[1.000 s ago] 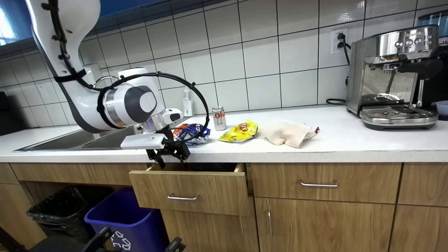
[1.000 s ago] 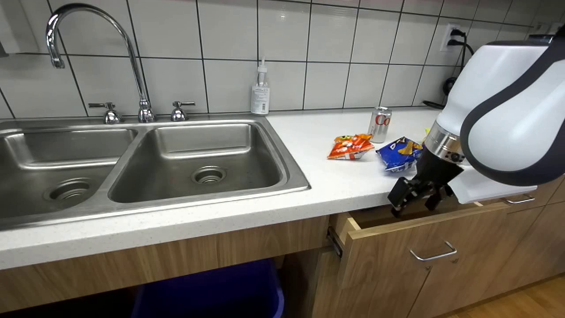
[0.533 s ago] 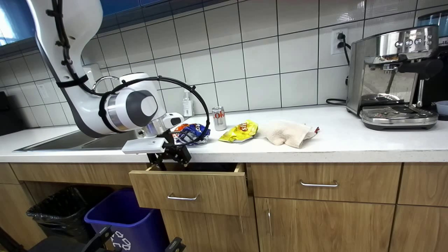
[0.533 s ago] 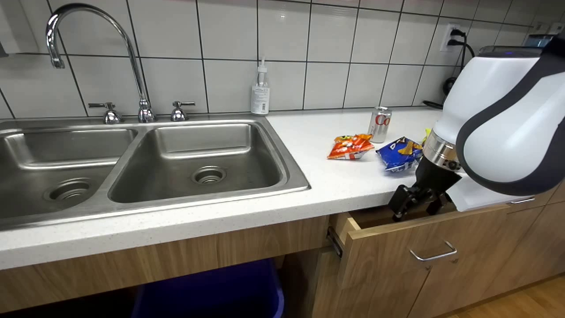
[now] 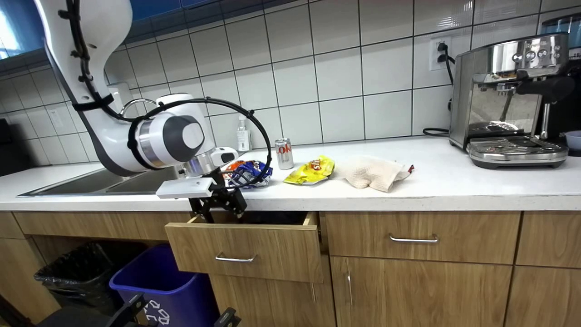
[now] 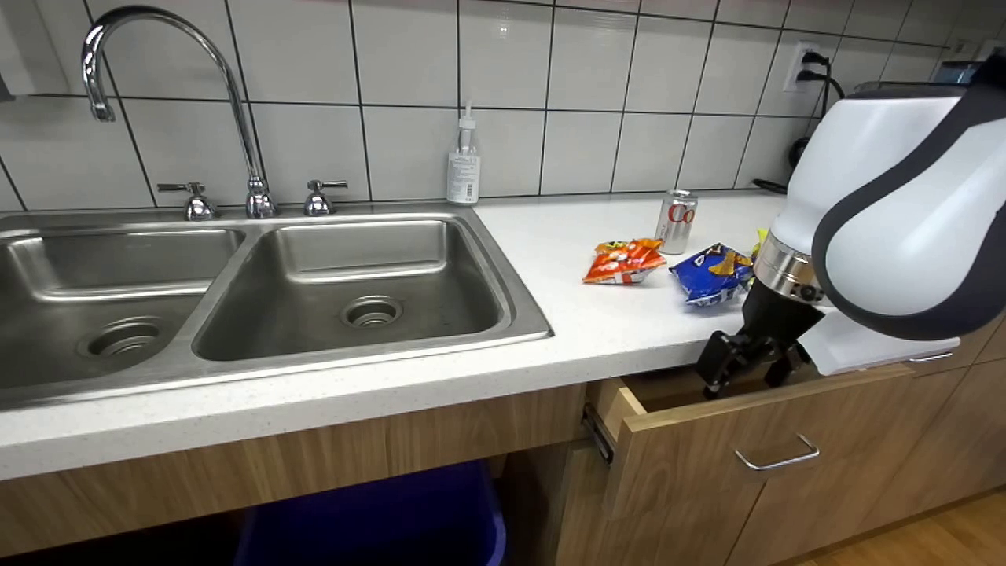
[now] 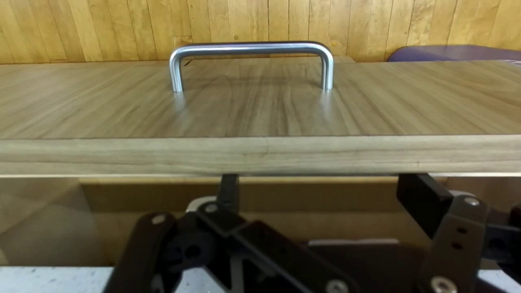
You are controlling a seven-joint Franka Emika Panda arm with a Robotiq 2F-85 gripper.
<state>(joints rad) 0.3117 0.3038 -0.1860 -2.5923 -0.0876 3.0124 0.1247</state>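
From here the drawer (image 6: pixel 684 452) looks part out, prob. more pull left. Gripper (image 6: pixel 743 385) hangs behind its front, tips apart, nothing btwn.

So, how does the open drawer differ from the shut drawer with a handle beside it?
The open drawer is pulled out, showing some of its inside; the shut drawer is pushed in. The gripper has its fingers inside the open drawer, apart from each other, and is away from the shut drawer. The shut drawer's front looks wider than the open drawer's. Both have wood-grain fronts and a silver handle.
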